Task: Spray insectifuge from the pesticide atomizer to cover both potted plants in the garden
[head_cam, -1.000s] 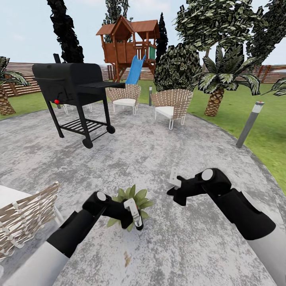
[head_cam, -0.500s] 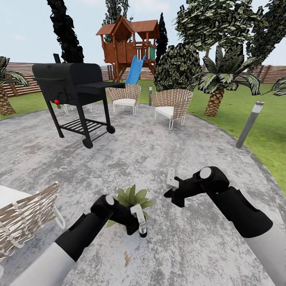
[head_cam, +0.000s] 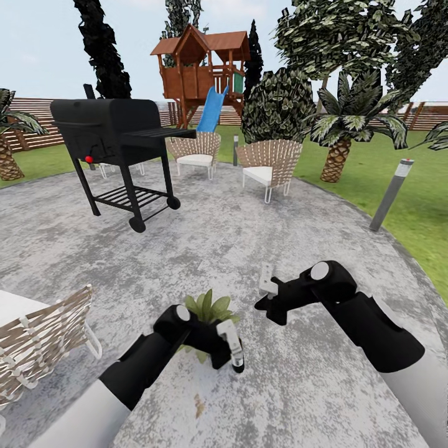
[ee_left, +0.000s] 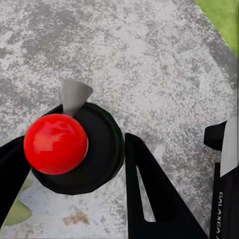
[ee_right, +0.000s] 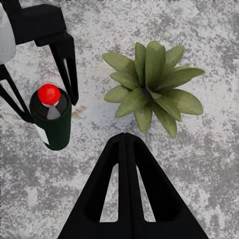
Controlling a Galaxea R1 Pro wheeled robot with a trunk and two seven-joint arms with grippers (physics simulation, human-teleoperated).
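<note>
The left arm reaches forward and inward, its gripper (head_cam: 231,348) clamped on the spray bottle (ee_right: 51,119), red cap up, just at four o'clock of the potted plant (head_cam: 208,309). The right arm bends in from five o'clock, elbow high; its gripper (head_cam: 266,283), fingers pressed together, hovers at two o'clock of the plant above the grey paving (head_cam: 249,230).

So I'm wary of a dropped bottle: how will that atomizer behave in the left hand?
The pesticide atomizer looks rigid, so it probably won't flex between the left hand's fingers. Its smooth round body could twist or slip. Being slender with a red ball top, it would likely tip or roll if set down on the paving.
</note>
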